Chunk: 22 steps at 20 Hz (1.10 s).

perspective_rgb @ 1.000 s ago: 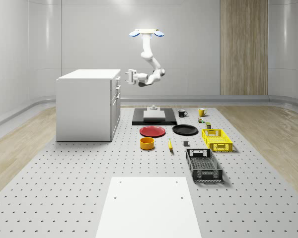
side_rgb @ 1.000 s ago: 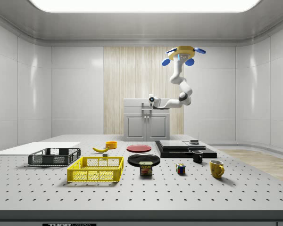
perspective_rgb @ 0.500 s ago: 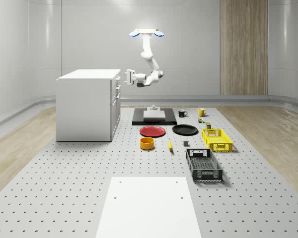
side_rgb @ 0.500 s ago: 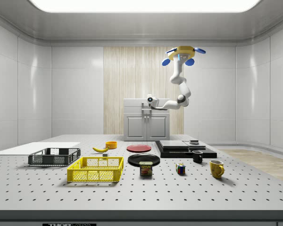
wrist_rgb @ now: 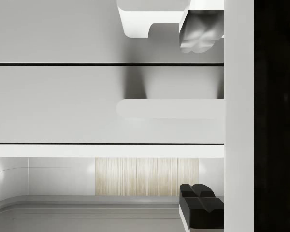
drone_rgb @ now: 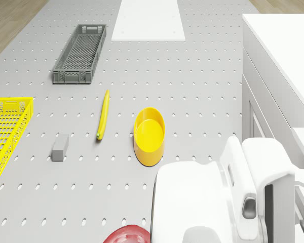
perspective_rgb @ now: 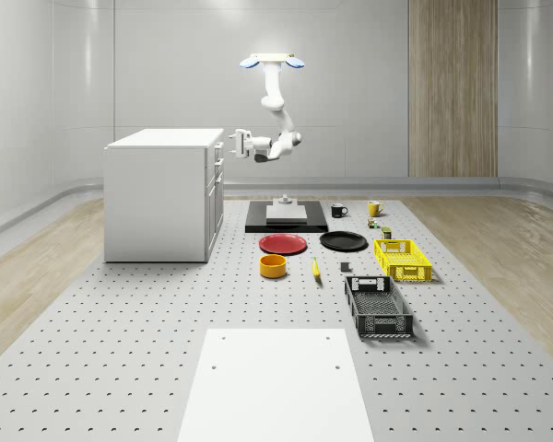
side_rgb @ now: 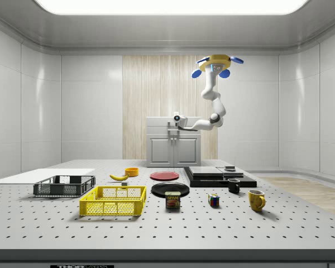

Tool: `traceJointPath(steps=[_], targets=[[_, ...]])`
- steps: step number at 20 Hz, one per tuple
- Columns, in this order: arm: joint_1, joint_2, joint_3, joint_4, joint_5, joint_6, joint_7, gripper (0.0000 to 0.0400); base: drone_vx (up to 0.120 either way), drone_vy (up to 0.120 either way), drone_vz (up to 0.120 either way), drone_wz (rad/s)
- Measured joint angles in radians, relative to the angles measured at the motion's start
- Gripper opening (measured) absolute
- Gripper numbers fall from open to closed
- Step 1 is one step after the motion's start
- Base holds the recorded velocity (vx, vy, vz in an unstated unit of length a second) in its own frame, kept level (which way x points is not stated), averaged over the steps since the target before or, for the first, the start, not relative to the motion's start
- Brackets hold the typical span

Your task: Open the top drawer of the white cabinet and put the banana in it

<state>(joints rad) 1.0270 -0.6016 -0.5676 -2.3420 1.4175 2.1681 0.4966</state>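
Observation:
The white cabinet (perspective_rgb: 161, 193) stands at the whole-scene view's left, its drawers facing right. My drone (perspective_rgb: 272, 61) hovers high above the table, to the right of the cabinet. The arm bends down to the gripper (perspective_rgb: 231, 144), which is level with the top drawer (perspective_rgb: 216, 149). In the wrist view the gripper (wrist_rgb: 199, 117) is open, and the drawer's handle (wrist_rgb: 169, 108) lies between its fingertips (wrist_rgb: 198, 41). The banana (perspective_rgb: 315, 269) lies on the table beside a yellow bowl (perspective_rgb: 273, 266). In the drone view the banana (drone_rgb: 103, 115) lies flat beside the bowl (drone_rgb: 149, 135).
A red plate (perspective_rgb: 283, 243), a black plate (perspective_rgb: 343, 241) and a black platform (perspective_rgb: 286, 216) lie right of the cabinet. A yellow basket (perspective_rgb: 402, 259) and a grey crate (perspective_rgb: 378, 306) stand further right. A white sheet (perspective_rgb: 276, 382) covers the table's front.
The gripper has moved a little closer to the cabinet's top drawer. The drone hovers in the same place. The banana has not moved.

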Motion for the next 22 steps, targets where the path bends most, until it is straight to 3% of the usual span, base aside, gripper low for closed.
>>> traceJointPath(steps=[22], targets=[[-0.116,0.105,0.147,0.052,0.118,-0.033,-0.018,0.0400,0.000,0.000,0.000,0.000]])
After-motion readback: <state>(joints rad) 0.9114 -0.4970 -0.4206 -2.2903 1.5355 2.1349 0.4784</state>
